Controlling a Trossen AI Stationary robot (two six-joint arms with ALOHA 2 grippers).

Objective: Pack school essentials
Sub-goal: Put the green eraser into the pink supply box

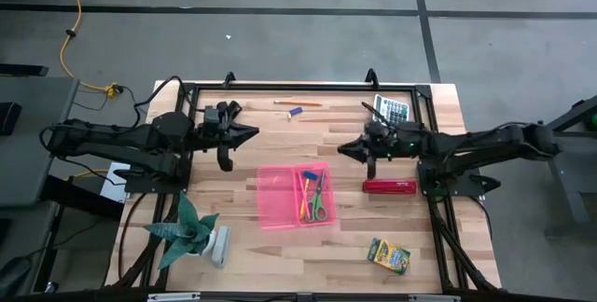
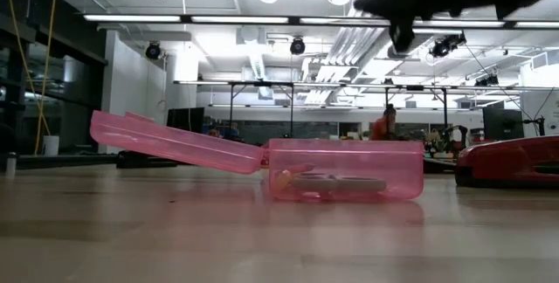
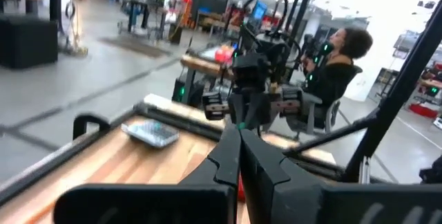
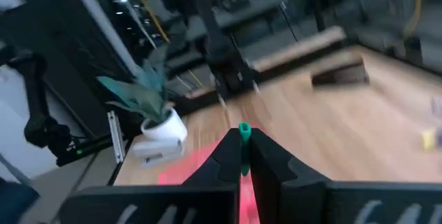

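An open pink pencil case (image 1: 278,199) (image 2: 349,165) lies flat mid-table. Green-handled scissors (image 1: 318,199) and thin pencils (image 1: 304,195) lie in its right half. A pencil (image 1: 297,103) and a blue eraser (image 1: 296,111) lie near the far edge. A yellow-green crayon box (image 1: 388,255) lies near the front right. My right gripper (image 1: 341,149) (image 4: 243,141) hangs above the table, right of the case, shut and empty. My left gripper (image 1: 254,134) (image 3: 239,133) waits shut and empty, left of the case's far side. My right gripper holds nothing between its two fingers. Green shows at the fingertips and down the gap between them. The fingers lie about level and point toward the table's left. The gripper is lifted clear of the table.
A red stapler (image 1: 389,186) (image 2: 511,161) lies right of the case, under my right arm. A calculator (image 1: 392,108) (image 3: 150,133) sits at the far right. A potted plant (image 1: 191,232) (image 4: 148,103) stands at the near left. A black frame rims the table.
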